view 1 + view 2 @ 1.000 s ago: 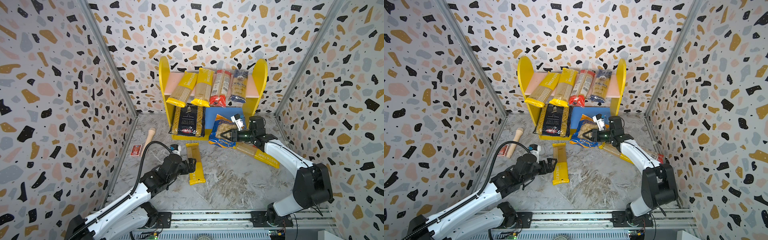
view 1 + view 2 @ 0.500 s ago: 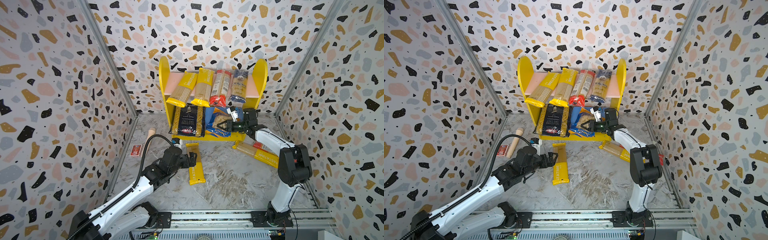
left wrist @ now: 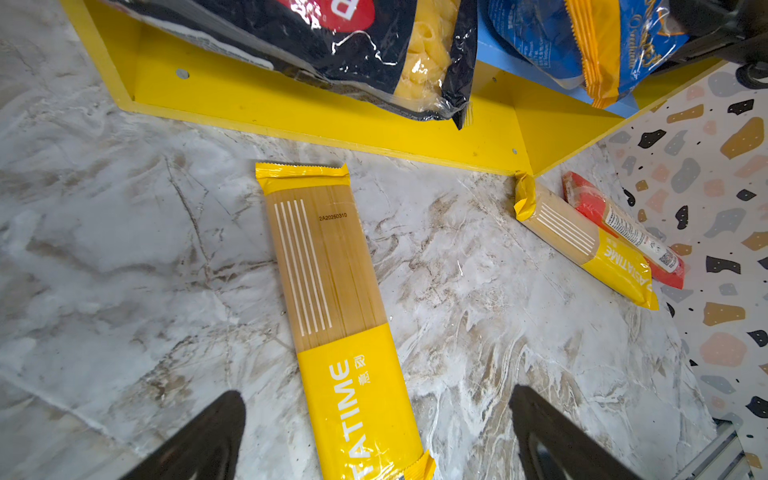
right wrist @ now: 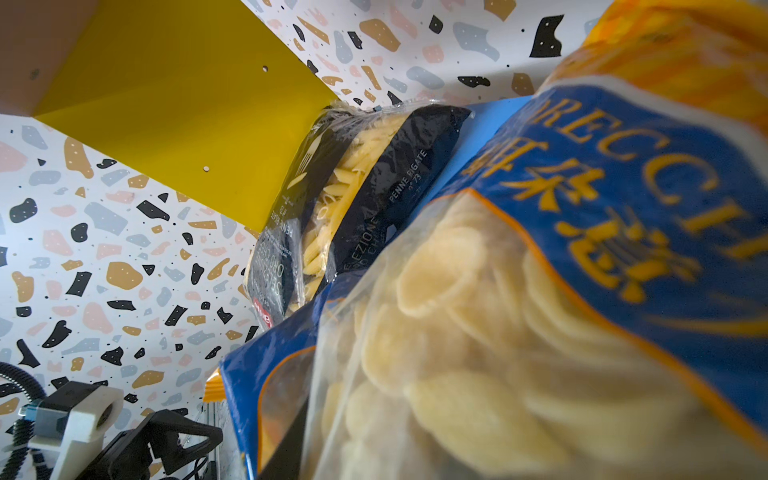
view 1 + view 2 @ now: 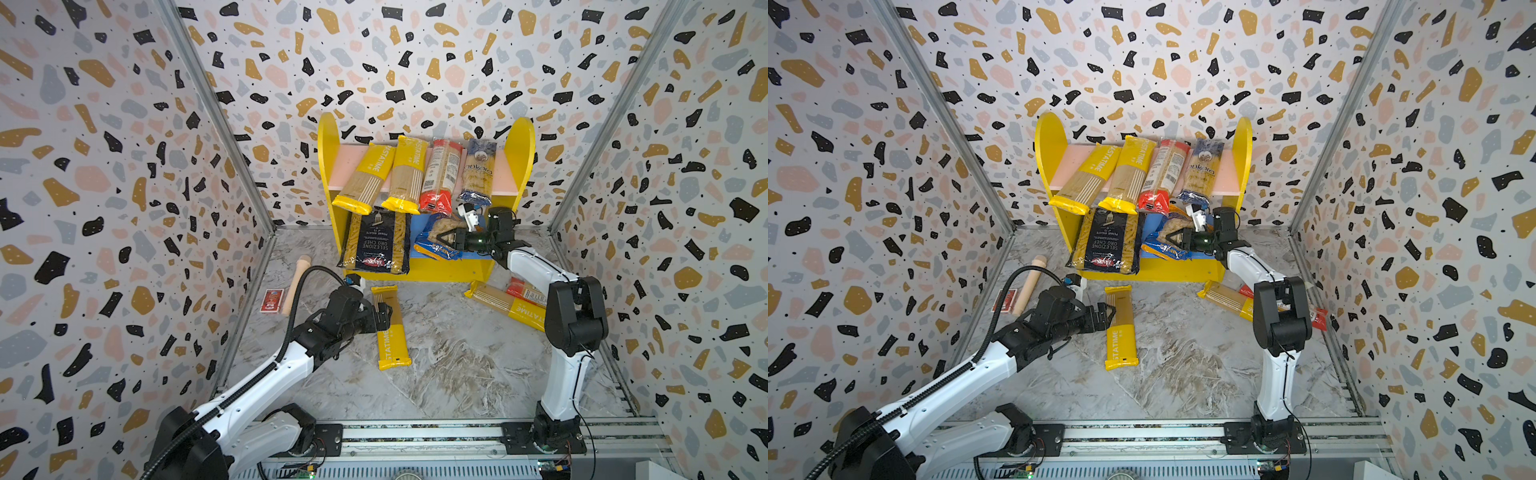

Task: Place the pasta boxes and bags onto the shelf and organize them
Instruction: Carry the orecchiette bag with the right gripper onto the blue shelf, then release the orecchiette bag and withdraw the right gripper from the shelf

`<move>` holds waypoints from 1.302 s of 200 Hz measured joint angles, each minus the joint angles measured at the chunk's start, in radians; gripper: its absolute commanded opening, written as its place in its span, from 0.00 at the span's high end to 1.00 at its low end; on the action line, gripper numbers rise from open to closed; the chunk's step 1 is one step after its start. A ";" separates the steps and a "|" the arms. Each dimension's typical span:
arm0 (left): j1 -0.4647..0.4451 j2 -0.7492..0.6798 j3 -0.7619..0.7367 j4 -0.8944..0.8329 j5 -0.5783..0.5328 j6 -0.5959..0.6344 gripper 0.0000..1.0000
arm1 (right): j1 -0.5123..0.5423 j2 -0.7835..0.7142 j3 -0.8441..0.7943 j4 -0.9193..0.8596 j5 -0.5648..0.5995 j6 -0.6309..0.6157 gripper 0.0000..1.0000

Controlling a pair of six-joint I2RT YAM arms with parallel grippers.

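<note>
The shelf (image 5: 328, 137) carries two yellow PASTATIME packs (image 5: 365, 178), a red-ended pack (image 5: 440, 174) and a dark-blue ankara pack (image 5: 478, 170) on its pink upper board. The black penne bag (image 5: 376, 243) leans on the left of the blue lower board. To its right is the blue-orange bag (image 5: 436, 245) (image 4: 540, 291), with my right gripper (image 5: 446, 239) shut on it. My left gripper (image 5: 384, 313) (image 3: 376, 397) is open, its fingers either side of a yellow PASTATIME pack (image 3: 328, 270) that lies flat on the floor.
By the shelf's right foot lie another yellow PASTATIME pack (image 5: 507, 305) and a red-ended pack (image 5: 525, 291), close to the right arm. A wooden stick (image 5: 297, 282) and a small red card box (image 5: 272, 300) lie at the left wall.
My right gripper has carried the blue-orange bag further in over the shelf's lower board. My left gripper has edged closer over the yellow pack and stays open.
</note>
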 measured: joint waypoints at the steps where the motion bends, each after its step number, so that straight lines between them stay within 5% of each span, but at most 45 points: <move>1: 0.000 0.000 0.000 0.000 0.001 0.000 0.00 | 0.000 0.001 0.002 0.000 0.000 0.000 0.63; 33: 0.010 0.019 0.000 0.011 0.020 0.004 0.00 | 0.000 0.021 0.020 0.008 -0.006 -0.001 0.54; 60: 0.014 0.027 0.000 0.016 0.036 0.004 0.00 | -0.003 -0.008 -0.025 0.022 -0.007 -0.007 0.27; 78: 0.015 0.031 0.000 0.021 0.050 0.004 0.00 | -0.008 -0.042 -0.063 0.021 -0.005 -0.005 0.20; 160: 0.016 0.010 -0.003 0.031 0.094 -0.004 0.00 | -0.053 -0.166 -0.113 -0.091 0.042 -0.048 0.16; 260: 0.016 -0.090 -0.091 0.026 0.079 -0.046 0.00 | -0.081 -0.467 -0.435 -0.151 0.082 -0.077 0.16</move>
